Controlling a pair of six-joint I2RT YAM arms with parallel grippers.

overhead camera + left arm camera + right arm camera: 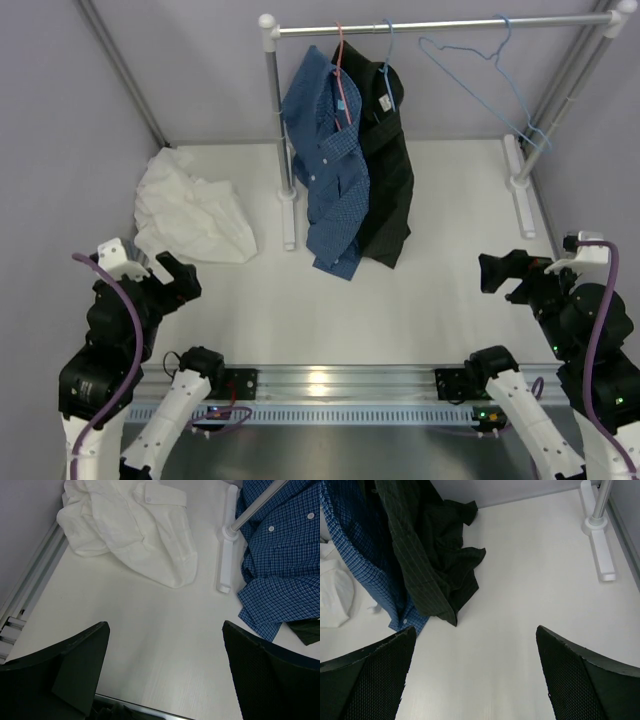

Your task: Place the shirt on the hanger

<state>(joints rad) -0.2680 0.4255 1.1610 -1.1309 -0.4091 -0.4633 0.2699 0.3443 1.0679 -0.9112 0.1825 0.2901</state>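
The white shirt [190, 215] lies crumpled on the table at the far left, by the wall. It also fills the top left of the left wrist view [135, 525]. The bare light-blue wire hanger [497, 52] hangs tilted at the right end of the rail. My left gripper [170, 278] hovers near the table's front left, a short way in front of the shirt. It is open with nothing between its fingers [165, 630]. My right gripper [505, 275] is at the front right, also open and empty [476, 630], well below and in front of the hanger.
A white clothes rack [440, 22] spans the back, with posts and flat feet at left [283, 150] and right [520, 185]. A blue checked shirt [330, 170] on a pink hanger and a black shirt [390, 180] on a blue hanger hang from it, their hems touching the table. Grey walls close three sides.
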